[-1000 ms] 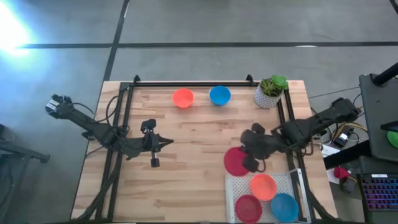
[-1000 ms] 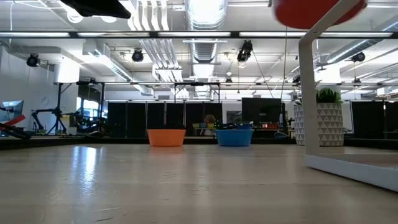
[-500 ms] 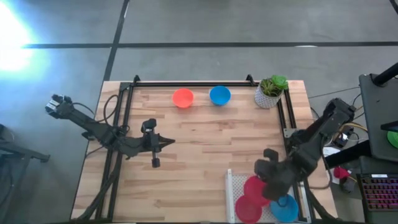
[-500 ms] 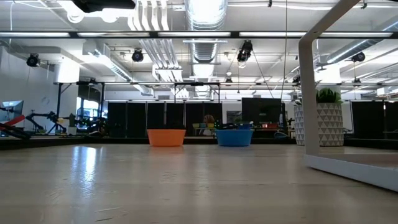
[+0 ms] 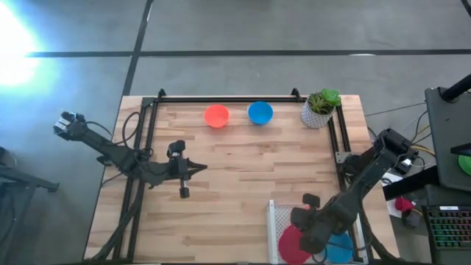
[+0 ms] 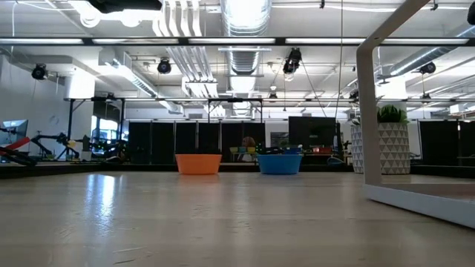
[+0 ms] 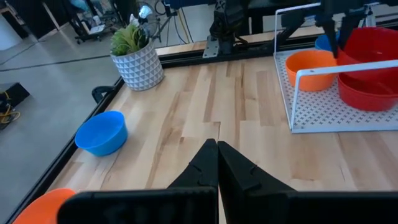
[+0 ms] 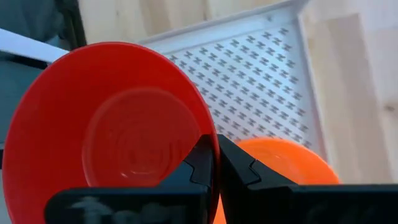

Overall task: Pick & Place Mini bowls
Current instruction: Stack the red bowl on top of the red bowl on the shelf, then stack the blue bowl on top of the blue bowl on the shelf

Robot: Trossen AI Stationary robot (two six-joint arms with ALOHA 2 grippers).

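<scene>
The middle of the surface [image 5: 243, 177] lies open, while two bowls [image 5: 216, 115] and a potted plant [image 5: 319, 108] line its far edge.

Pale wood-plank table [image 5: 235, 158], matt; smooth glossy plastic bowls [image 7: 101, 132]; white perforated metal rack [image 8: 264, 87]; patterned white pot [image 7: 139, 66].

Six mini bowls are showing, two of each colour. The held red bowl [image 8: 118, 130] is hanging pinched in the right claw [image 8: 215, 149], with the second red bowl [image 7: 367, 93] lying just beneath it. The near orange bowl [image 7: 309, 67] and near blue bowl [image 5: 342, 249] are sitting beside that claw. The far orange bowl [image 5: 216, 115] and far blue bowl [image 5: 260, 112] are standing well away from it. One white rack [image 5: 283, 217] and one potted plant [image 5: 321, 107] are also showing.
</scene>
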